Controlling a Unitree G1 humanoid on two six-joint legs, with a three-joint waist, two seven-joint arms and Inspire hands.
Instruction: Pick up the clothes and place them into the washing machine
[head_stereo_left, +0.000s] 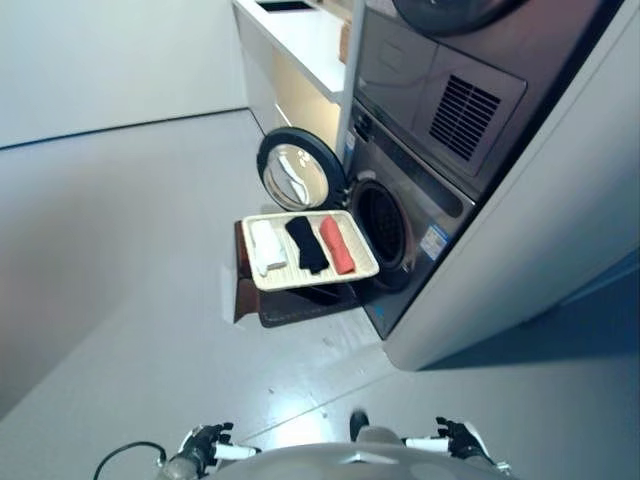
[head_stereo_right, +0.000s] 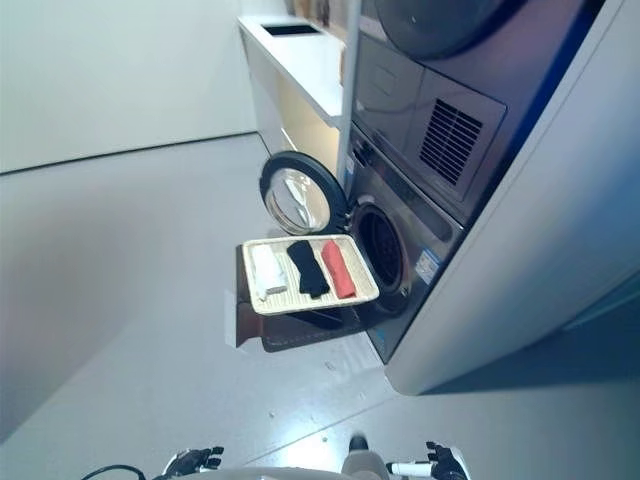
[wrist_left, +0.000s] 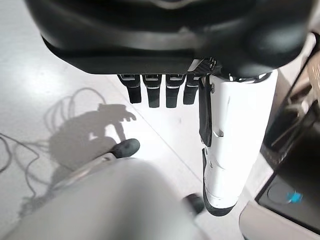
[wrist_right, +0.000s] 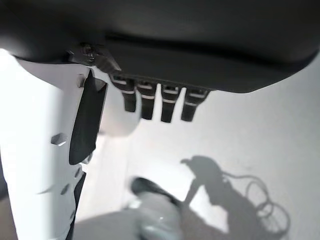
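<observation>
A shallow wicker basket (head_stereo_left: 364, 272) rests on a low dark brown box (head_stereo_left: 290, 306) in front of the washing machine (head_stereo_left: 425, 215). In it lie a white cloth (head_stereo_left: 267, 246), a black cloth (head_stereo_left: 306, 243) and a red cloth (head_stereo_left: 337, 245), side by side. The round door (head_stereo_left: 295, 170) stands open, and the dark drum opening (head_stereo_left: 380, 222) is just beyond the basket. My left hand (head_stereo_left: 205, 441) and right hand (head_stereo_left: 460, 438) hang low at my sides, far from the basket. Both are open and empty, with fingers relaxed in the left wrist view (wrist_left: 155, 92) and the right wrist view (wrist_right: 160, 105).
A dryer (head_stereo_left: 450, 90) is stacked above the washing machine. A white counter (head_stereo_left: 300, 45) runs along the wall behind the door. A white cabinet side (head_stereo_left: 520, 270) flanks the machine. Grey floor (head_stereo_left: 120, 260) stretches between me and the basket.
</observation>
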